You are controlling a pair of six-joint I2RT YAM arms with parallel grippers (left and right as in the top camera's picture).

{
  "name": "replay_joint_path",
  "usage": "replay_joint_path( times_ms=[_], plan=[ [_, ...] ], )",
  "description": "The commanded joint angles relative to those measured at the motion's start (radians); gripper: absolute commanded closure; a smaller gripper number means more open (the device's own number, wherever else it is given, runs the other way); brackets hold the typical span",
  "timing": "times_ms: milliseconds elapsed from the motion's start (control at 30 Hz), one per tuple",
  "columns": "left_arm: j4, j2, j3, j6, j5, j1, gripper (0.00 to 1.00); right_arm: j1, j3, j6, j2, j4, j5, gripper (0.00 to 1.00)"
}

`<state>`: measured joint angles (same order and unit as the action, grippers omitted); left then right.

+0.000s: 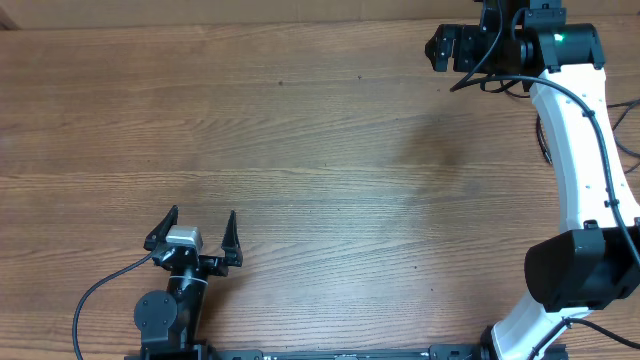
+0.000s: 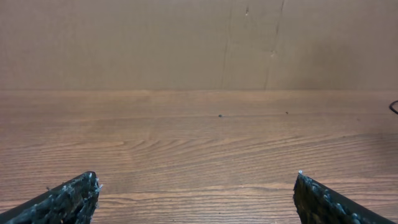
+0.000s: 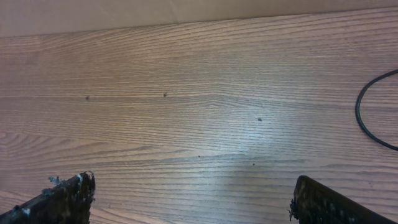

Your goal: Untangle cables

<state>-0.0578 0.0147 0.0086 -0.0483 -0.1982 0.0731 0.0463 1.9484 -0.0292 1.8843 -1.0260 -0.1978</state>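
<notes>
No looped bunch of cables shows plainly in any view. A thin black cord (image 1: 487, 86) lies on the table just under my right wrist. A thin black curve of cord (image 3: 368, 122) shows at the right edge of the right wrist view. I cannot tell whether either belongs to the cables. My left gripper (image 1: 202, 212) is open and empty near the front left of the table, with only bare wood between its fingers (image 2: 196, 177). My right gripper (image 1: 436, 50) is open and empty at the far right, over bare wood (image 3: 193, 179).
The wooden table (image 1: 320, 150) fills the overhead view. The white right arm (image 1: 580, 150) stretches along the right side, with thick black arm cables beside it (image 1: 625, 120). A brown wall (image 2: 186, 43) stands behind the table's far edge.
</notes>
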Motion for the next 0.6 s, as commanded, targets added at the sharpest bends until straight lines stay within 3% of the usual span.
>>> replay_joint_path(
  times_ms=[0,567],
  plan=[
    [0.0,-0.011,-0.003,0.023,-0.008,0.006,0.0,-0.001,-0.005,0.004,-0.001,0.003,0.002,0.0],
    [0.0,-0.011,-0.003,0.023,-0.008,0.006,0.0,-0.001,-0.036,0.005,-0.286,0.145,0.078,0.0]
  ],
)
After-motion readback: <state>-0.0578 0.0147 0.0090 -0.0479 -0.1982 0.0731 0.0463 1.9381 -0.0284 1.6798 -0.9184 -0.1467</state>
